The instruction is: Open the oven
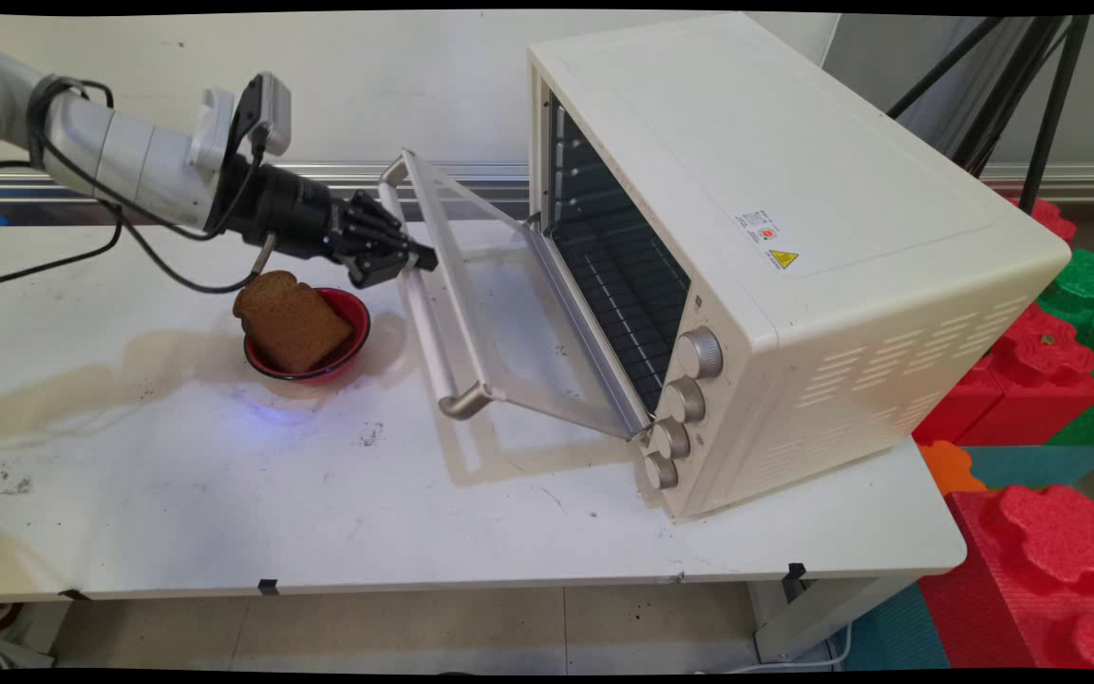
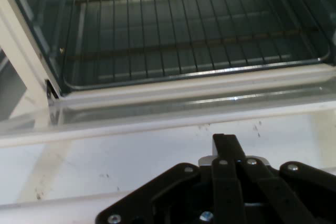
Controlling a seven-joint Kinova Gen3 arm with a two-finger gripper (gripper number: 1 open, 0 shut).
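While my gripper (image 1: 411,258) rests against the oven door's handle (image 1: 428,328), fingers pressed together, it could slip off and bump the bread (image 1: 289,323) in the red bowl (image 1: 353,318). Up close, the door glass (image 2: 157,150) looks slippery below the rack (image 2: 194,30).

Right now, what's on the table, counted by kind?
Toaster oven, door open: 1
Red bowl: 1
Slice of brown bread, leaning in the bowl: 1
Oven knobs: 4
Total: 3 things on the table, plus the 4 knobs on the oven.
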